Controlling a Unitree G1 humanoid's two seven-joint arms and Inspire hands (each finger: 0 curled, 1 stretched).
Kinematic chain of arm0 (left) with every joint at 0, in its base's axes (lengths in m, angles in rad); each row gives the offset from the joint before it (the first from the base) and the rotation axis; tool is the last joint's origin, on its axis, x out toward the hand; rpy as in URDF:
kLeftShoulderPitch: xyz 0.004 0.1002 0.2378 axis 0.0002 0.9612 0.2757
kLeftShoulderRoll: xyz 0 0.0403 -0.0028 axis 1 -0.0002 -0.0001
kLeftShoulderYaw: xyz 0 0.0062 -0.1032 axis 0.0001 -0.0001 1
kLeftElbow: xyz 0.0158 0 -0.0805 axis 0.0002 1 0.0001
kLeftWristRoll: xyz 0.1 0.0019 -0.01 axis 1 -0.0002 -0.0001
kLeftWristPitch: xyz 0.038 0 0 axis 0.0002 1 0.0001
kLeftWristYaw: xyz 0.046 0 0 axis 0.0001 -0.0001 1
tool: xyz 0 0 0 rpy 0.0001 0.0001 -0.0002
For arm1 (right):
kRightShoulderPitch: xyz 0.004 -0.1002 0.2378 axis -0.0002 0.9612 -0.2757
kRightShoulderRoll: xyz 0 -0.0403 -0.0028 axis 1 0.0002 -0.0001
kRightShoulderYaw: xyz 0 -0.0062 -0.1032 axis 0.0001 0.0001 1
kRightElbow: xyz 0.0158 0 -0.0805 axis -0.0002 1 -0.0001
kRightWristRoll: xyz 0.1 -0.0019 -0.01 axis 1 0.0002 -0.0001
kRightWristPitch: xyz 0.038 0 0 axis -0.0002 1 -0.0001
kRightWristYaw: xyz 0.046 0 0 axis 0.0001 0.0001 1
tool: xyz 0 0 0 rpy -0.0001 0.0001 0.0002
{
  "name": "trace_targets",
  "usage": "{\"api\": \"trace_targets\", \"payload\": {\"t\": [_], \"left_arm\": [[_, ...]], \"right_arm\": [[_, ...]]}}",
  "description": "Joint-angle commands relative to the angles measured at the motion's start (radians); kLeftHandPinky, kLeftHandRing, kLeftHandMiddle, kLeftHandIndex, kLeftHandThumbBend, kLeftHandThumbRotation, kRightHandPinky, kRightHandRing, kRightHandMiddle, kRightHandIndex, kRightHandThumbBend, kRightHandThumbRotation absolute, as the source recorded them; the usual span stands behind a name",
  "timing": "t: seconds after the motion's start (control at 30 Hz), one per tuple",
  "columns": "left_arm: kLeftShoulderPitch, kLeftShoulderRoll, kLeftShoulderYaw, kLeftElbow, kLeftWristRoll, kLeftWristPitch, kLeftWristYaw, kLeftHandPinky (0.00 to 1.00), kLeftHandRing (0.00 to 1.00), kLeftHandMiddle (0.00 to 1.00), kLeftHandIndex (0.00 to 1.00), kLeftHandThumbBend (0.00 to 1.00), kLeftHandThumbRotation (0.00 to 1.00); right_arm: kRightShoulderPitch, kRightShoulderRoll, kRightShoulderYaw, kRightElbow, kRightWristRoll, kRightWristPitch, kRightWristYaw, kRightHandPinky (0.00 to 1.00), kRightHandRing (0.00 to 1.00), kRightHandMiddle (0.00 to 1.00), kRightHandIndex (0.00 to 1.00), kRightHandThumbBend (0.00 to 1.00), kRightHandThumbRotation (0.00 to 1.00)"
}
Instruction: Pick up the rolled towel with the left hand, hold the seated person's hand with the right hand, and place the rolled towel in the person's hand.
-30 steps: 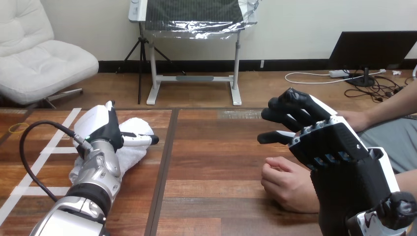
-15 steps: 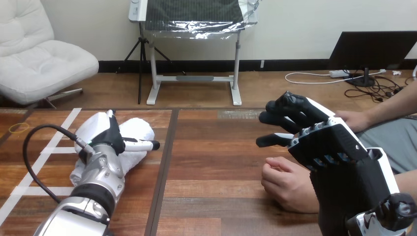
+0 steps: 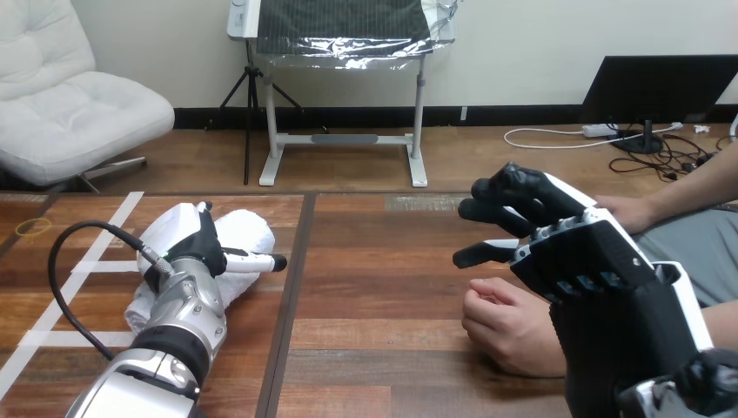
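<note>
The rolled white towel [image 3: 246,233] lies on the left part of the wooden table [image 3: 383,261]. My left hand [image 3: 197,246] rests on top of it, its white back toward me, covering the roll's left half. My right hand [image 3: 579,261] hovers at the right with its fingers [image 3: 509,193] spread and loosely extended, holding nothing. Just under and in front of it, the person's hand [image 3: 509,326] rests on the table as a loose fist; my right hand is above it and does not grip it.
The person's other hand [image 3: 625,212] lies at the table's far right edge, behind my right hand. White tape lines [image 3: 91,261] cross the table's left end, and a small ring [image 3: 33,226] lies near the far left corner.
My left hand has slid a little to the right and toward me on the towel. My right hand and the person's fist have hardly moved.
</note>
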Motion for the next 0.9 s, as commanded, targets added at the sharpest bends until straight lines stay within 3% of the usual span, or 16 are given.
{"api": "trace_targets", "payload": {"t": [0.0, 0.27, 0.37, 0.43, 0.67, 0.87], "left_arm": [[-0.043, -0.016, -0.021, 0.019, 0.013, 0.014, 0.007, 1.00, 0.96, 0.96, 0.93, 0.96, 0.37], [-0.043, -0.027, -0.028, 0.024, 0.012, 0.041, 0.030, 0.96, 0.91, 0.91, 0.89, 0.95, 0.32], [-0.044, -0.032, -0.024, 0.024, 0.003, 0.051, 0.042, 0.85, 0.85, 0.86, 0.84, 0.94, 0.28], [-0.044, -0.036, -0.019, 0.024, -0.003, 0.055, 0.050, 0.70, 0.77, 0.81, 0.79, 0.92, 0.24], [-0.046, -0.050, -0.008, 0.024, -0.017, 0.077, 0.078, 0.45, 0.62, 0.72, 0.73, 0.90, 0.13], [-0.044, -0.051, -0.014, 0.022, -0.015, 0.075, 0.076, 0.25, 0.37, 0.50, 0.66, 0.84, 0.03]], "right_arm": [[-0.027, -0.010, 0.000, -0.057, 0.029, -0.024, 0.012, 0.61, 0.79, 0.81, 0.80, 0.91, 1.00], [-0.012, -0.013, -0.001, -0.073, 0.037, -0.027, 0.012, 0.58, 0.78, 0.81, 0.79, 0.92, 1.00], [-0.012, -0.014, -0.002, -0.074, 0.038, -0.032, 0.014, 0.57, 0.77, 0.81, 0.79, 0.93, 1.00], [-0.012, -0.014, -0.002, -0.074, 0.037, -0.033, 0.015, 0.57, 0.77, 0.81, 0.79, 0.94, 1.00], [-0.003, -0.012, -0.005, -0.077, 0.033, -0.038, 0.010, 0.56, 0.76, 0.80, 0.79, 0.95, 1.00], [0.000, -0.017, -0.005, -0.079, 0.039, -0.035, 0.013, 0.57, 0.77, 0.81, 0.80, 0.94, 1.00]]}}
